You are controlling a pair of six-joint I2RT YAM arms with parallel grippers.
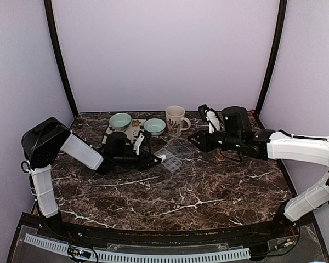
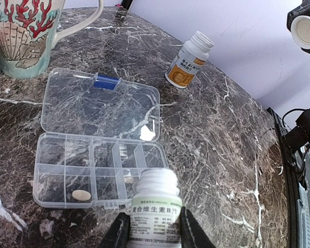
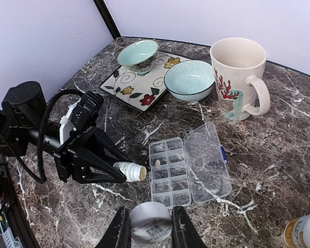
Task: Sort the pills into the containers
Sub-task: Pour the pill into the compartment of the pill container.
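Observation:
The clear organiser box (image 1: 172, 157) lies open mid-table, lid flat. It also shows in the left wrist view (image 2: 57, 160) and the right wrist view (image 3: 169, 182). One tan pill (image 2: 81, 195) lies in the compartment next to a corner one, also seen from the right wrist (image 3: 157, 162). My left gripper (image 2: 154, 227) is shut on an uncapped white pill bottle (image 2: 156, 204), tipped on its side with its mouth at the box's edge (image 3: 130, 171). My right gripper (image 3: 149, 223) is shut on a white cap (image 3: 151, 221), held well above the table.
An uncapped white pill bottle (image 2: 188, 63) with an amber label stands right of the box. A coral-print mug (image 1: 175, 119) stands behind it. Two pale green bowls (image 1: 120, 120) (image 1: 154, 126) sit on and beside a floral tray (image 1: 134, 132) at the back left.

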